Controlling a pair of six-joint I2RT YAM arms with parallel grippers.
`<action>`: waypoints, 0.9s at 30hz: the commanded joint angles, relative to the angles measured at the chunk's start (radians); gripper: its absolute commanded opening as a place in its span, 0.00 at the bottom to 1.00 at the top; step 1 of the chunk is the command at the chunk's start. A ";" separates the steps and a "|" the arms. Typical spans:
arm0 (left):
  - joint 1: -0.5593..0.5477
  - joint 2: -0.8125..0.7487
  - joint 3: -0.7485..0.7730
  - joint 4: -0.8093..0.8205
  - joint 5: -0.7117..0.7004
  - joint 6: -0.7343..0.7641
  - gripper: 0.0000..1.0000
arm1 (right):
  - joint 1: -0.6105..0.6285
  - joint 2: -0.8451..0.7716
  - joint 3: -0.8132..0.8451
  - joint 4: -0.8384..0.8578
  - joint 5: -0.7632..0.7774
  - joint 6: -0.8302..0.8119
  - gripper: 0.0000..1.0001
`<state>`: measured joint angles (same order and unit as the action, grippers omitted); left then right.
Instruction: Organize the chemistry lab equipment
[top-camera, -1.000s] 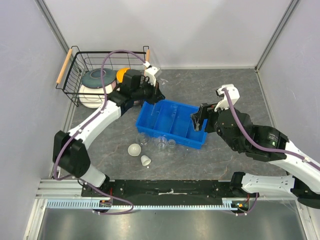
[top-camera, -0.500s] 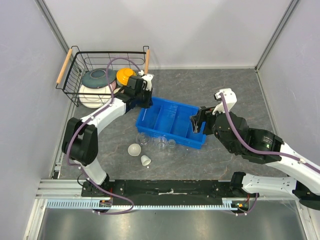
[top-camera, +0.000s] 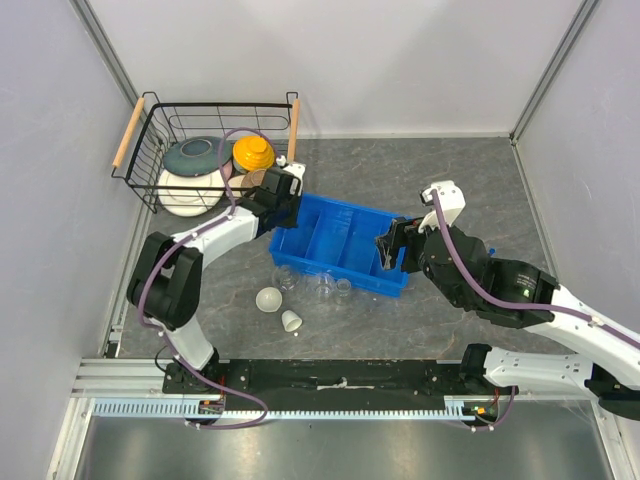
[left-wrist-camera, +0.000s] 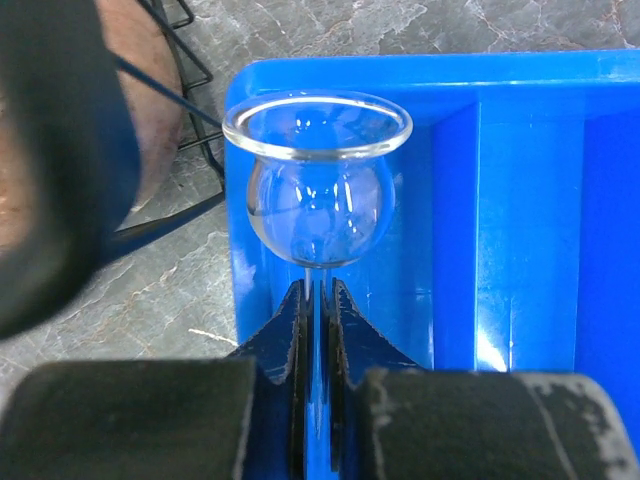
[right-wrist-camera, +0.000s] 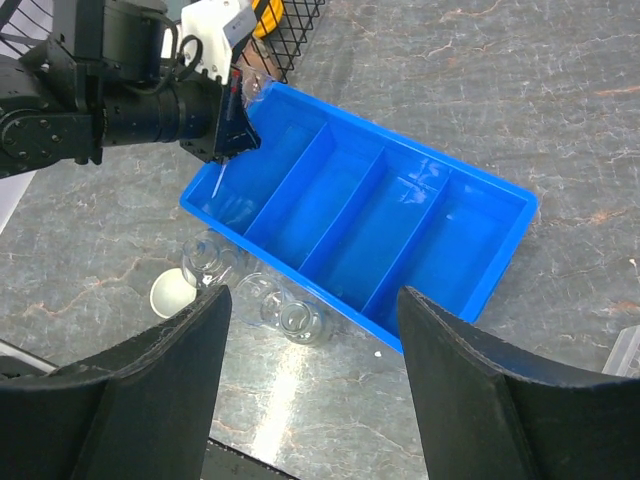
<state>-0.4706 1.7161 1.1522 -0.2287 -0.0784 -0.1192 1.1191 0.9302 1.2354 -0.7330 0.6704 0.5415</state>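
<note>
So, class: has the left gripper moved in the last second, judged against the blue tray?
Yes. The left gripper moved down the view, from beside the wire basket to the left end of the blue tray.

Reaching from the near left up toward the far middle, elbow bent, with the left gripper (left-wrist-camera: 317, 297) pinched tight on the thin stem of a glass thistle funnel. From the near right, folded leftward toward centre, with the right gripper (right-wrist-camera: 312, 322) spread wide, holding nothing.

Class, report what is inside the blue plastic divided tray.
The blue tray looks empty. The left hand holds a clear round glass thistle funnel over one end, covering some floor there.
</note>
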 joint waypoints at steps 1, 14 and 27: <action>-0.037 0.042 0.014 0.061 -0.052 0.003 0.02 | -0.002 -0.014 -0.010 0.038 -0.002 -0.011 0.74; -0.146 0.195 0.118 -0.055 -0.152 0.024 0.02 | -0.001 -0.053 -0.057 0.043 -0.005 -0.006 0.74; -0.146 0.298 0.218 -0.210 -0.163 -0.054 0.02 | -0.001 -0.079 -0.062 0.035 -0.011 -0.011 0.75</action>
<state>-0.6140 1.9827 1.3392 -0.3878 -0.2379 -0.1253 1.1191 0.8722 1.1782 -0.7181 0.6617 0.5415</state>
